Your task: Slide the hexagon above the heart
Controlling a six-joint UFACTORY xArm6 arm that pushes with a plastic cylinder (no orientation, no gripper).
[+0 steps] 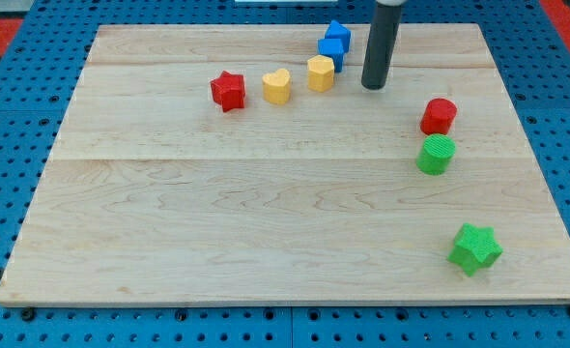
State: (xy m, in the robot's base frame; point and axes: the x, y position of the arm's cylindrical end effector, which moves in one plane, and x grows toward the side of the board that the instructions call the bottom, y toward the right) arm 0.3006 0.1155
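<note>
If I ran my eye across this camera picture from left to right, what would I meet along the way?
Red star → yellow heart → yellow hexagon → blue block → my tip → green cylinder, just below the red block → green star.

My tip point(373, 87) stands upright near the view's top.

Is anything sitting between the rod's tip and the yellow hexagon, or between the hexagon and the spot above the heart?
Nothing visible blocks either path. My tip sits just to the view's right of the yellow hexagon, bare board between. The board above the yellow heart is open; the blue block stands above the hexagon, off to the right.
</note>
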